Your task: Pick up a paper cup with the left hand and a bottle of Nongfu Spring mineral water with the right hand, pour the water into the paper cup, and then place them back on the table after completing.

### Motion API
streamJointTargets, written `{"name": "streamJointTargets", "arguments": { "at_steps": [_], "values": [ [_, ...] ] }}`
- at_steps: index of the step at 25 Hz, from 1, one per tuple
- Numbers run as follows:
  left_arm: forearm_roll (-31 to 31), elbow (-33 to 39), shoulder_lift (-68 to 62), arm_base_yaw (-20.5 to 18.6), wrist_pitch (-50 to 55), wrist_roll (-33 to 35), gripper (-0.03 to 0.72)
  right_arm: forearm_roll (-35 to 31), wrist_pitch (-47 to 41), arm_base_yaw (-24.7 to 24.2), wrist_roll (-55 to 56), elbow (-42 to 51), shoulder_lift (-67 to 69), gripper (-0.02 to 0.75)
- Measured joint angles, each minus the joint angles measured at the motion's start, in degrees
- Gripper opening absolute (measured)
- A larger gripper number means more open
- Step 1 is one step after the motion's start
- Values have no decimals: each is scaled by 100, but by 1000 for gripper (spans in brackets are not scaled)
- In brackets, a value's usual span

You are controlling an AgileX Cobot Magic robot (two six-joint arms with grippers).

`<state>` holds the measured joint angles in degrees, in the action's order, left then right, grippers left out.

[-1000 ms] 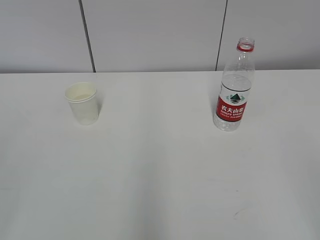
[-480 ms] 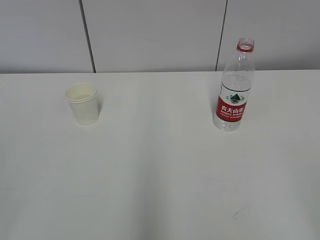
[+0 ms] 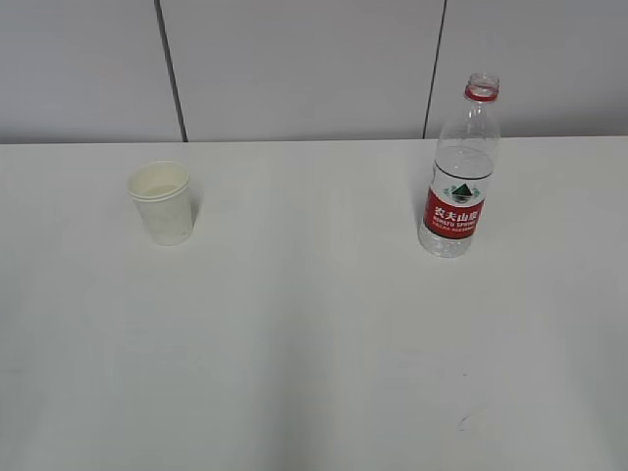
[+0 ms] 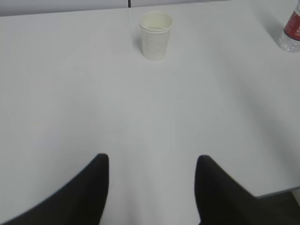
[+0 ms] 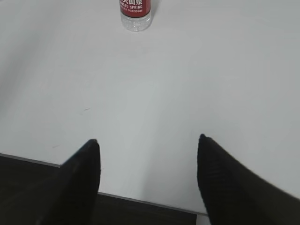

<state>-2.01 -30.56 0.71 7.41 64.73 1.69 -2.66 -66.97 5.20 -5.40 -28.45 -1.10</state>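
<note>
A white paper cup (image 3: 162,202) stands upright at the back left of the white table (image 3: 314,334); it also shows in the left wrist view (image 4: 155,35), far ahead. An uncapped Nongfu Spring bottle (image 3: 458,172) with a red label stands at the back right, with clear water (image 3: 461,160) in it; its base shows in the right wrist view (image 5: 135,13) and in the left wrist view (image 4: 291,33). My left gripper (image 4: 152,161) is open and empty above the near table. My right gripper (image 5: 146,143) is open and empty over the table's front edge. Neither arm shows in the exterior view.
A grey panelled wall (image 3: 294,69) stands behind the table. A small dark scuff (image 3: 461,423) marks the tabletop at the front right. The table's front edge (image 5: 140,199) and dark floor show below the right gripper.
</note>
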Motion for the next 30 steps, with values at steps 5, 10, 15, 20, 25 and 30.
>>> {"name": "streamJointTargets", "arguments": {
  "at_steps": [5, 10, 15, 20, 25, 30],
  "values": [
    [0, 67, 0, 0, -104, 0, 377, -12, 46, 0, 0, 23, 0, 482],
    [0, 68, 0, 0, -110, 0, 376, -12, 59, 0, 0, 23, 0, 482],
    [0, 68, 0, 0, -115, 0, 375, -12, 68, 0, 0, 23, 0, 482],
    [0, 68, 0, 0, -115, 0, 375, -12, 68, 0, 0, 23, 0, 482],
    [0, 68, 0, 0, -115, 0, 375, -12, 68, 0, 0, 23, 0, 482],
    [0, 68, 0, 0, -121, 0, 375, -12, 68, 0, 0, 23, 0, 482]
  ]
}}
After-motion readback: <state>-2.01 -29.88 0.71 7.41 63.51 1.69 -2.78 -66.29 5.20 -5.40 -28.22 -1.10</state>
